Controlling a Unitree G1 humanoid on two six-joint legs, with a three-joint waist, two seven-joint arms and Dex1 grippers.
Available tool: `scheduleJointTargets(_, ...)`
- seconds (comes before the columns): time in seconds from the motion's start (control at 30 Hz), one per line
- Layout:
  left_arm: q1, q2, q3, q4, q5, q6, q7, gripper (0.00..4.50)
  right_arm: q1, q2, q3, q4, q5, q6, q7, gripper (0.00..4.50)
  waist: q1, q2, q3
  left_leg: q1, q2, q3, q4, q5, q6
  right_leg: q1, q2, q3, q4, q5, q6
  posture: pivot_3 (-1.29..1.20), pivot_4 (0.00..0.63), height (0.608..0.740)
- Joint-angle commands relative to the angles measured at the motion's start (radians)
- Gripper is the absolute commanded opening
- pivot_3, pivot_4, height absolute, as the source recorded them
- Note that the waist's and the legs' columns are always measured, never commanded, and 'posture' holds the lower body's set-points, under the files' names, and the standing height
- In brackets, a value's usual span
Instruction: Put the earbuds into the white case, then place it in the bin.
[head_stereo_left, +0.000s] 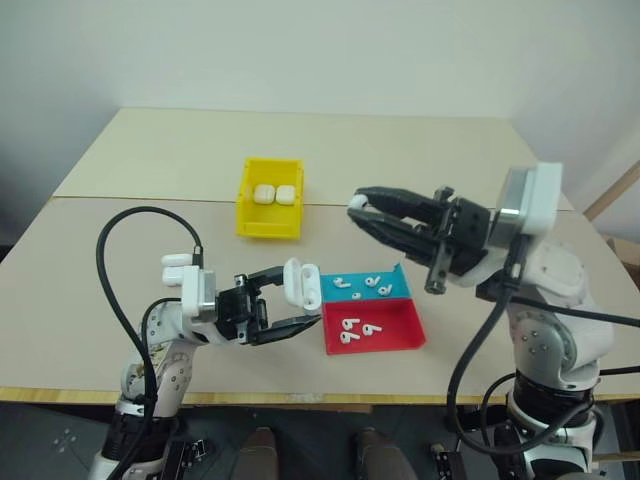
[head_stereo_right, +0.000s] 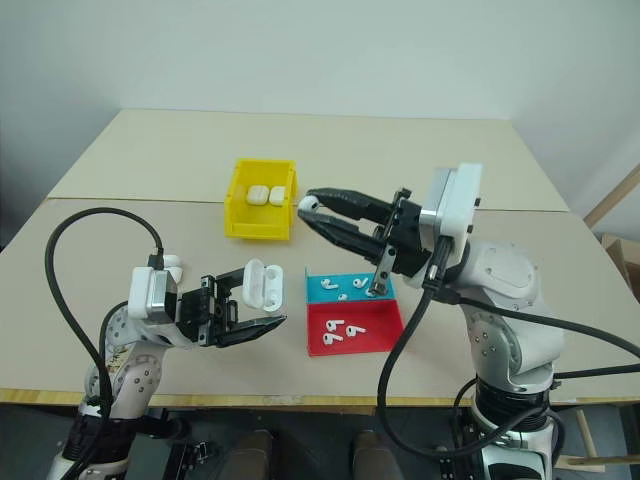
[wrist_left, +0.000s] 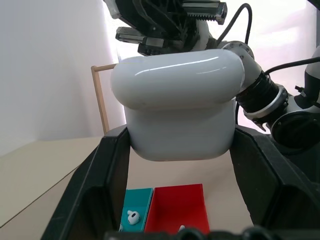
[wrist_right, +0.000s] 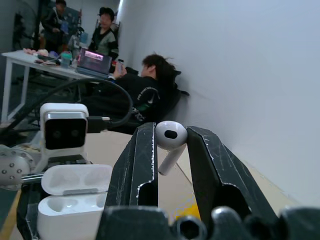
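We are loading the white case (head_stereo_right: 262, 283): our left gripper (head_stereo_right: 243, 301) clamps it, lid open, near left of the trays. Our right gripper (wrist_right: 169, 142) pinches one earbud (wrist_right: 170, 139) above. Next we must lower it, stem first, into an empty socket.

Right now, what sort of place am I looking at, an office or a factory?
Probably a robot lab or test room. A plain table holds a yellow bin and small trays of earbuds, and people sit at a desk with a laptop behind.
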Motion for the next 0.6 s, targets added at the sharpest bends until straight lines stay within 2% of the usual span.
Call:
scheduleJointTargets(0.03,0.006,0.006,-0.002,-0.064,0.001,-0.009,0.018,2.75,0.013,0.024,0.019,0.007,0.044,-0.106,0.031,0.95,-0.001,0.0,0.0,0.0,0.0,0.0,0.0,0.0,0.0,0.0,0.0,0.0,0.0,0.0,0.0,0.0,0.15,0.74)
scheduleJointTargets(0.6,0.016,0.018,-0.002,-0.086,-0.014,-0.003,0.021,2.75,-0.021,-0.029,0.17,0.136,0.001,-0.311,0.204,0.95,-0.013,0.0,0.0,0.0,0.0,0.0,0.0,0.0,0.0,0.0,0.0,0.0,0.0,0.0,0.0,0.0,0.15,0.74)
